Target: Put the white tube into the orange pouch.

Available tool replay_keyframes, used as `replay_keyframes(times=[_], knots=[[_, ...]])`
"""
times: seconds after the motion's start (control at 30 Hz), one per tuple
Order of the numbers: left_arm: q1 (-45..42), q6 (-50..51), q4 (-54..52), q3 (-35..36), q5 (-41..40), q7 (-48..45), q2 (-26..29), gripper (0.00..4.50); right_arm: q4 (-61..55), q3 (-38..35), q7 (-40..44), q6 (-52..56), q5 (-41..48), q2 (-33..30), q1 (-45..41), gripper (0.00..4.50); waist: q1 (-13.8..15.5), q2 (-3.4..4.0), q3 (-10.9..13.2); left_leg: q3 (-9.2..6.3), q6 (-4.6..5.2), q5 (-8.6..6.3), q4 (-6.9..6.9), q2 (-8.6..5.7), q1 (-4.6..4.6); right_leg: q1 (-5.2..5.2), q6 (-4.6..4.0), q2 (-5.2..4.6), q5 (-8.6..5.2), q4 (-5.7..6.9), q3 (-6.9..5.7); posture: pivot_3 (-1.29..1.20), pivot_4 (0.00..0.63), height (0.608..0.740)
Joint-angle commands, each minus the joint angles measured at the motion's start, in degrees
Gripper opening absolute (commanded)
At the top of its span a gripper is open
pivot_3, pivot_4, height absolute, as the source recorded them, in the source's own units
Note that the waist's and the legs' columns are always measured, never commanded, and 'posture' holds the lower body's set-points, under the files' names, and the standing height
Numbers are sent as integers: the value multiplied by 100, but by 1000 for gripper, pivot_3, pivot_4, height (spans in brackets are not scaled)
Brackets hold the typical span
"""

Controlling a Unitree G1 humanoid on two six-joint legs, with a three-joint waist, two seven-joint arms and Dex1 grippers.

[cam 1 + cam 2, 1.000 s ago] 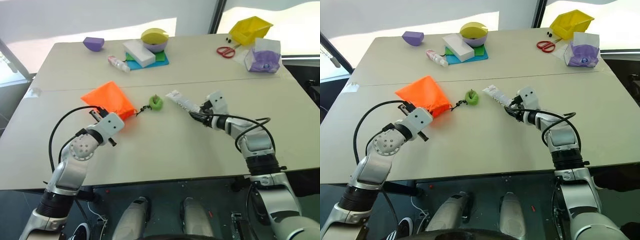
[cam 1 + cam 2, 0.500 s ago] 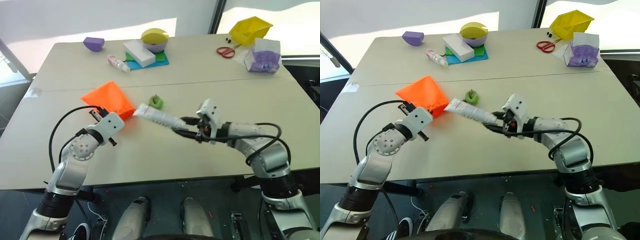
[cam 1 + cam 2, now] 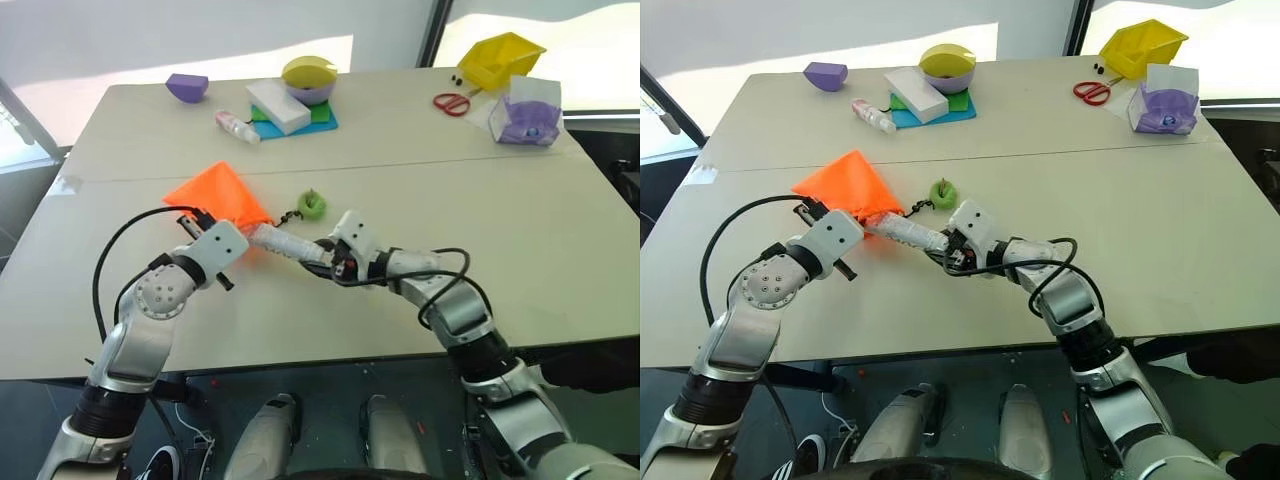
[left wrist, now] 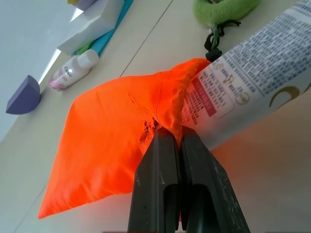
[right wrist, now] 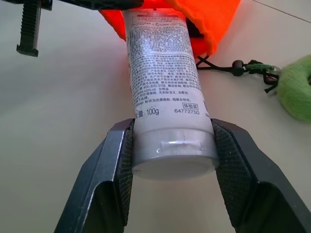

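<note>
The right gripper has the tube clamped by its capped end, one jaw on each side of the cap, the flat crimped end leading. The left gripper is pinched tight on the pouch's rim, a fold of orange fabric caught between its closed jaws, holding the mouth up off the table.

Here's what counts: the tube's long axis runs straight from the right jaws to the pouch mouth, pointing toward the robot's left. In the left wrist view the crimped end sits right at the orange lip, printed face up against the gathered fabric. Whether the tip is already inside or just pressing the edge is hard to call; the lip looks to be wrapping over it, so probably a little way in.

The pouch body lies flat beyond the left gripper, and the cord trails off to the green ring just beside the tube.

Next up, by my read: a push along that same line, deeper into the bag. If the tube drifts off-axis it may shove the fabric rather than slide in.
</note>
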Motion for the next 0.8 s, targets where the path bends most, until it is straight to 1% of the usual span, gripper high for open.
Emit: replay_keyframes(times=[0.03, 0.13, 0.2, 0.27, 0.4, 0.6, 0.73, 0.8], knots=[[-63, 47, -214, 100, -30, 9, 13, 0, 74, 120, 112, -437, -163, 105, -241, 1810, 1, 0, 0, 0, 0, 0, 0, 0, 0, 0, 0, 0, 0, 0, 0, 0, 150, 740], [-77, 45, -197, 86, -37, 17, 4, 0, 251, 92, 85, -499, -161, 319, -337, 1810, -1, 0, 0, 0, 0, 0, 0, 0, 0, 0, 0, 1, 0, 1, 0, 0, 150, 740], [-75, 79, -218, 80, -65, 0, -7, 0, 525, 42, -187, -590, -326, 509, -511, 1810, -19, 0, 0, -1, -1, 0, 0, 0, 0, -2, 0, 1, 0, 3, 0, 0, 150, 740], [-66, 138, -270, 70, -101, -28, -21, 0, 682, -18, -256, -628, -297, 725, -610, 1810, -29, 1, 0, 0, -5, 3, 0, 0, 0, -7, -4, 1, 3, 7, 1, 0, 150, 740], [-89, 333, -388, 73, -288, -92, -141, 0, 963, 118, -332, -804, -394, 1099, -712, 1810, -24, 1, 0, -7, -12, 7, -3, 3, 0, -12, -5, 7, 3, 16, 1, 0, 150, 740], [-26, 551, -539, -33, -390, -255, -119, 0, 1655, 142, -583, -1203, -675, 1551, -1014, 1810, -37, 1, 0, -6, -16, 10, -3, 3, 0, -25, -8, 9, 5, 22, 2, 0, 150, 740], [10, 626, -645, 15, -379, -278, -60, 0, 1701, 103, -456, -1263, -704, 1537, -1050, 1810, -32, 1, 0, -10, -21, 12, -4, 12, 0, -32, -12, 24, 7, 24, 3, 0, 150, 740], [38, 624, -660, 86, -377, -277, -8, 0, 1547, 90, -315, -1169, -705, 1343, -936, 1810, -32, 1, 0, -10, -23, 13, -5, 16, 0, -32, -15, 28, 9, 24, 4, 0, 150, 740]])
